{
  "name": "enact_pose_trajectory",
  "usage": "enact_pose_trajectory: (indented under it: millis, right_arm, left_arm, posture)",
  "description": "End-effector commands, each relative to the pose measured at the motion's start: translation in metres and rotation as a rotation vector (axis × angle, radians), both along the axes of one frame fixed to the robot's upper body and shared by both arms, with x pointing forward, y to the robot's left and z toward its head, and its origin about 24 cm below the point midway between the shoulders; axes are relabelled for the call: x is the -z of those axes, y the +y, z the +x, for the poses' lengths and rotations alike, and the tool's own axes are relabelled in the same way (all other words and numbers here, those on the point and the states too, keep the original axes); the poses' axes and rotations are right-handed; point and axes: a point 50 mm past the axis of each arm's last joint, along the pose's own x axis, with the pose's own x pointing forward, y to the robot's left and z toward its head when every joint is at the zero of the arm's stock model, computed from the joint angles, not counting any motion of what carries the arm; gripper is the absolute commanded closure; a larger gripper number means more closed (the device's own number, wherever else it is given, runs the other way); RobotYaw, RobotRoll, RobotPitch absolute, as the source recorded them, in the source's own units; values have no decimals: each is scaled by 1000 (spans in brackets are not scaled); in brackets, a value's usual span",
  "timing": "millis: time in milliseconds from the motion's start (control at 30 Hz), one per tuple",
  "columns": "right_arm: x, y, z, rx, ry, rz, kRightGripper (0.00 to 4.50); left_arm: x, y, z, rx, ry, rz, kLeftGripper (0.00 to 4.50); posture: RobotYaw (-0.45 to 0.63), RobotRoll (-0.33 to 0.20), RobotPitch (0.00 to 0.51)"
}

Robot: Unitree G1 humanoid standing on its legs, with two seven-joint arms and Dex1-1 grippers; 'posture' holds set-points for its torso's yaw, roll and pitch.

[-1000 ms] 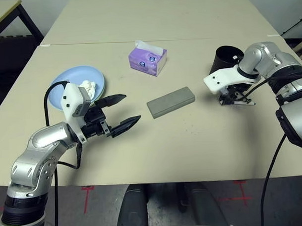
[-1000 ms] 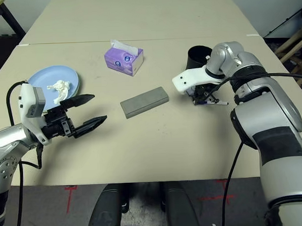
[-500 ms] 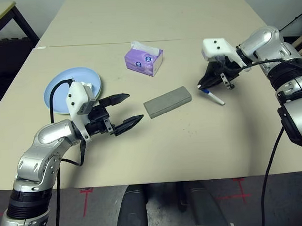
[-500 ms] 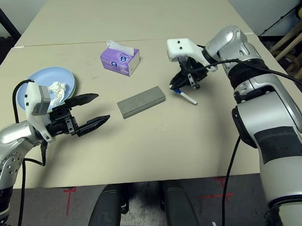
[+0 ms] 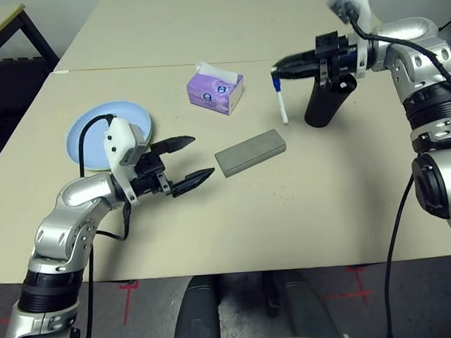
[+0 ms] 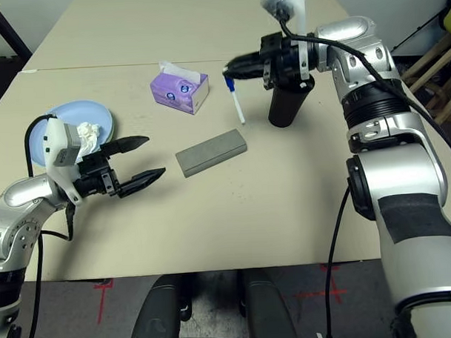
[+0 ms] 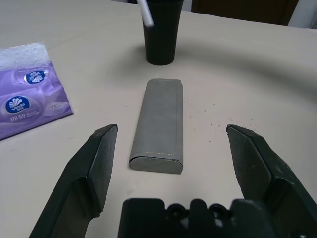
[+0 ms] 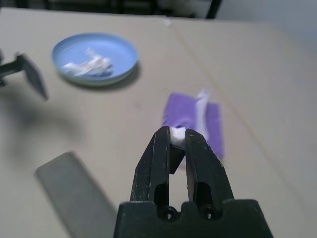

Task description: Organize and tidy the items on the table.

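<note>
Since a second ago the right gripper (image 5: 275, 66) has risen from the tabletop beside the black tumbler (image 5: 326, 102) and swung level, carrying a thin white pen (image 5: 281, 102) up with it. Its fingers are pressed together on the pen's blue-tipped upper end, and the pen hangs down in the air just left of the tumbler, above the pale beige table (image 5: 286, 211). Nearer the robot, the grey glasses case (image 5: 250, 152) lies flat near the table's middle, and the purple tissue box (image 5: 215, 89) sits beyond it. At the left, a light blue plate (image 5: 87, 129) holds a crumpled white tissue (image 6: 88, 132). The left gripper (image 5: 192, 158) hovers low over the table between the plate and the case, its fingers spread wide and holding nothing, pointing toward the case without touching it.
</note>
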Motion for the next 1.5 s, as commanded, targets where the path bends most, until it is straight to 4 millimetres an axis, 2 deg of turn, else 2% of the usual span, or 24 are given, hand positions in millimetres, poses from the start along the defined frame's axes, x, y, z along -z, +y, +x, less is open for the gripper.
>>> enact_pose_trajectory:
  millis: [33,300,667,967,1300,1500]
  right_arm:
    - [-6,-7,1,61,-103,101,4212]
    - [-14,-29,-3,209,-284,179,4212]
    - [-16,-69,-11,371,-333,152,4212]
    - [18,-80,-14,414,-246,120,4212]
    - [42,-72,-9,394,-150,86,4212]
    - [51,-70,-7,410,-129,47,2022]
  left_arm:
    - [4,-2,2,17,6,14,0]
    - [6,-1,4,20,0,17,0]
    - [6,1,5,25,3,25,0]
    - [5,0,4,29,7,28,0]
    - [3,-1,3,25,2,28,0]
    - [3,-2,2,19,4,32,0]
  posture:
    - [80,0,90]
    - [70,0,88]
    - [57,0,95]
    - [57,0,99]
    - [75,0,99]
    - [78,0,93]
